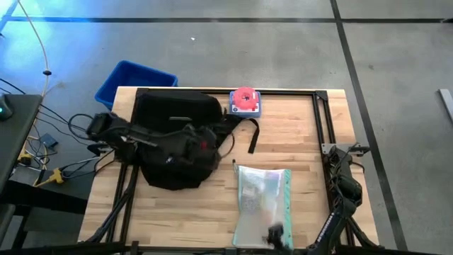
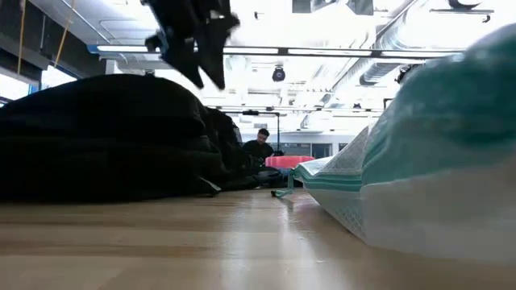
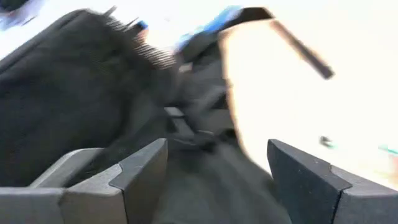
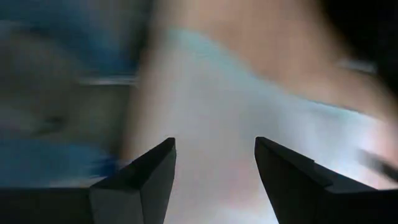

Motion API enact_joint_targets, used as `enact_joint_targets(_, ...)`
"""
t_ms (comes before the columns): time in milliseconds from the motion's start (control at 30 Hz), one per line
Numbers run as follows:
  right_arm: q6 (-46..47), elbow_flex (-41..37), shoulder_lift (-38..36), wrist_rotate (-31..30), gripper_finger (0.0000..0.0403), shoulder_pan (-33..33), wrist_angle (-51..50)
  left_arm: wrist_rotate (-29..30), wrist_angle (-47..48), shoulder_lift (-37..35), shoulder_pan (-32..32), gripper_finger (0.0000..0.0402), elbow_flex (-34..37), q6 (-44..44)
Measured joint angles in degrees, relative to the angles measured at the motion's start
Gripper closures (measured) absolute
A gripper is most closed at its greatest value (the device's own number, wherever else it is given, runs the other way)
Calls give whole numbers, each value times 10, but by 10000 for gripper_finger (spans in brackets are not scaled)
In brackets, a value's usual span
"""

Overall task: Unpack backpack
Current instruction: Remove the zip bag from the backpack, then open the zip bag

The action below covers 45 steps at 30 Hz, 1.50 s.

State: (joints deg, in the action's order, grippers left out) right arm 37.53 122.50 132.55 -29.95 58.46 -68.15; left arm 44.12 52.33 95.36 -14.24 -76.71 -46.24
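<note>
The black backpack (image 1: 173,134) lies flat on the left half of the wooden table, one strap (image 1: 253,136) trailing toward the right. My left gripper (image 3: 217,149) hangs open just above the backpack's right part (image 1: 192,137), with nothing between its fingers; the low view shows it over the backpack (image 2: 211,74). A clear pouch with teal trim (image 1: 262,202) lies flat near the front edge. My right gripper (image 4: 214,146) stands open over the pouch's near end (image 1: 277,236); the blur hides whether it touches the pouch.
A red round object on a blue base (image 1: 245,100) stands at the far edge beside the backpack. A blue bin (image 1: 134,81) sits off the table's far left corner. Bare wood (image 1: 304,142) lies on the right half. A person (image 2: 260,145) sits far off in the room.
</note>
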Motion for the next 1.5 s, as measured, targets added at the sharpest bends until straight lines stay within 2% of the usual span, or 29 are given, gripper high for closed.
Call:
enact_joint_targets(100,-43,0,0,85,199,6,115,0,-64,7,-44,148,0,35)
enact_joint_targets(167,-43,-13,0,108,199,3,157,-20,-144,25,-62,148,0,82)
enact_joint_targets(367,38,-87,1,147,199,-4,165,-104,-406,125,-55,148,0,241)
enact_joint_targets(500,100,-129,2,150,199,-14,116,-125,-482,197,-8,148,0,287)
enact_joint_targets(567,149,-144,2,149,199,-20,71,-139,-474,219,17,148,0,276)
enact_joint_targets(733,270,-171,2,107,199,-27,-113,-263,-348,230,65,149,-1,180)
enact_joint_targets(800,317,-183,1,86,199,-27,-200,-288,-303,223,61,152,-2,152)
enact_joint_targets(833,339,-191,0,77,199,-27,-224,-294,-287,218,55,155,-1,145)
enact_joint_targets(933,324,-251,-37,54,199,-27,-196,-296,-275,199,20,162,1,137)
enact_joint_targets(1033,380,-285,-70,50,199,-29,-222,-287,-283,168,-27,167,0,137)
enact_joint_targets(1100,385,-306,-100,54,199,-26,-215,-275,-283,148,-60,168,0,158)
enact_joint_targets(1300,416,-290,-177,49,199,9,-211,-250,-252,130,-150,170,-1,287)
enact_joint_targets(1400,388,-254,-196,-14,199,35,-193,-199,-200,140,-182,170,0,375)
enact_joint_targets(1500,292,-238,-196,-123,199,60,-93,-111,-170,155,-206,170,0,433)
